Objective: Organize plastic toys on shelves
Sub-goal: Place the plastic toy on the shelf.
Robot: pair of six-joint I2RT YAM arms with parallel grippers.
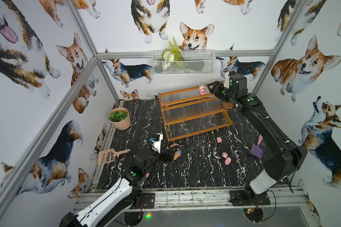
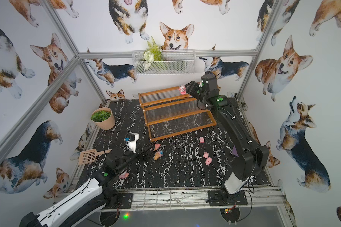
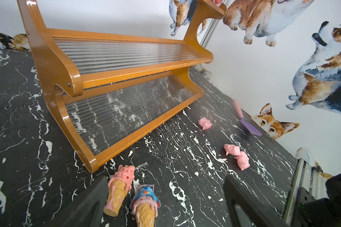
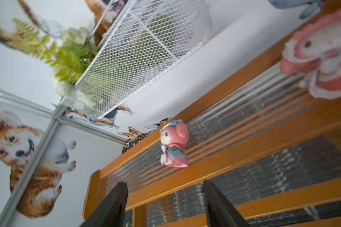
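The shelves (image 1: 193,113) (image 2: 175,114) (image 3: 114,66) stand at the back of the black marble table. On the top tier stands a pink-and-white doll (image 1: 202,89) (image 4: 173,144). Another doll (image 4: 323,53) sits close and blurred in the right wrist view. My right gripper (image 1: 211,89) (image 4: 165,186) is open and empty, a little short of the first doll. My left gripper (image 1: 170,152) (image 3: 165,196) hangs wide open low over two ice-cream cones (image 3: 119,190) (image 3: 146,204) lying between its fingers. Three pink pigs (image 1: 219,140) (image 1: 224,154) (image 1: 228,161) lie on the table. A pink toy (image 2: 124,175) shows under the left arm.
A beige slotted scoop (image 1: 108,156) and a potted plant (image 1: 120,118) are at the left. A purple scoop (image 1: 256,150) lies beside the right arm. A white wire basket (image 1: 182,62) with greenery hangs on the back wall above the shelves.
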